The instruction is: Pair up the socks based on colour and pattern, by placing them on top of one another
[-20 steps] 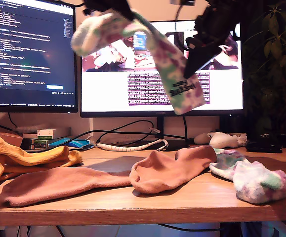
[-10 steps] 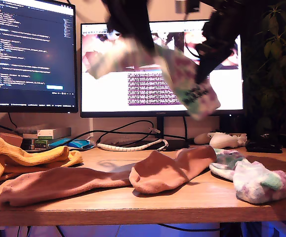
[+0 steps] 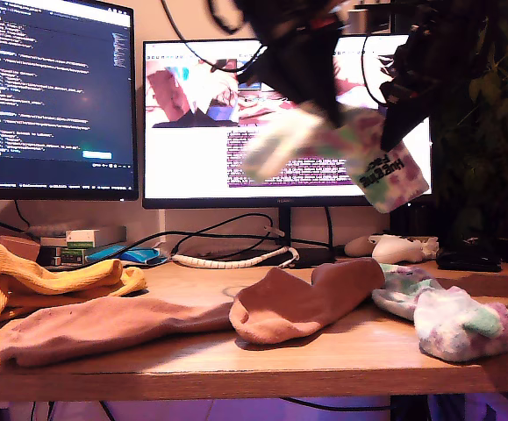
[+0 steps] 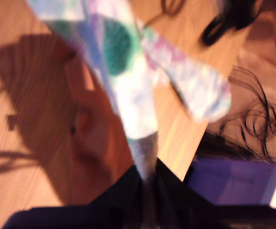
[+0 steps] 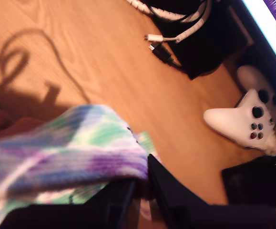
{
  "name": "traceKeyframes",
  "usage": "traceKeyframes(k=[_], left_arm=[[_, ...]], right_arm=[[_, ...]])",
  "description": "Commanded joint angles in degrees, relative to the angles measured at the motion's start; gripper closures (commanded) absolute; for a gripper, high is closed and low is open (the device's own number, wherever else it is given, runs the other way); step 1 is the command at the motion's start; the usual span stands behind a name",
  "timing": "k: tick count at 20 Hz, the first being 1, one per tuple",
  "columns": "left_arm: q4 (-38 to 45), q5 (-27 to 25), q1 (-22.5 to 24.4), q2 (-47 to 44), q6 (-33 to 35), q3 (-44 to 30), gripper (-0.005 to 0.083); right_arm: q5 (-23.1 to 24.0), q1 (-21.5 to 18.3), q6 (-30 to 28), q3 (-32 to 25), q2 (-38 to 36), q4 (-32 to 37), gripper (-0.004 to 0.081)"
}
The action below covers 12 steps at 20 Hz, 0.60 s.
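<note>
Desk setting, dim warm light. Wooden worktop (image 3: 341, 355), two lit monitors behind it, a leafy plant at 3 o'clock in the exterior view.

Both arms are up in front of the monitors, sharing one blotched sock (image 3: 359, 153) between them, well clear of the wood. My first hand (image 4: 146, 183) is pinched tight on one end of it; the fabric fans out from the jaws over the worktop. My second hand (image 5: 140, 191) is likewise clamped on the other end, pastel stripes bunched at the jaws. Motion blur on the sock in all views.

Step in hand, as I judge it: carrying this sock to its mate, the second blotched sock (image 3: 451, 317), which lies at about 4 o'clock in the exterior view. Next move calls for lowering over that mate and releasing both ends so the two lie stacked.

Other things: two pink socks (image 3: 192, 317) stretched across centre, the nearer one's end touching or just beside the mate, so the drop could snag it. Mustard socks (image 3: 39, 281) heaped at 9 o'clock. White game controller (image 5: 240, 121) and coiled cable (image 5: 168, 12) toward the back, out of the way.
</note>
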Motion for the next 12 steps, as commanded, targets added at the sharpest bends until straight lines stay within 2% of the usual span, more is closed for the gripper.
traceKeyframes(k=[1, 6, 12], left_arm=[[0.2, -0.2, -0.6, 1.8, -1.7, -0.2, 0.0793], [3.8, -2.4, -2.7, 3.6, -5.1, -0.2, 0.0793], [8.2, -5.1, -5.7, 8.1, -7.7, -0.2, 0.0793]], right_arm=[[-0.8, -0.9, -1.6, 0.1, 0.1, 1.2, 0.0783], [-4.8, -2.6, -6.5, 0.0, 1.8, 1.4, 0.0783], [-7.8, -5.2, -9.2, 0.0, 3.7, 2.8, 0.0783]])
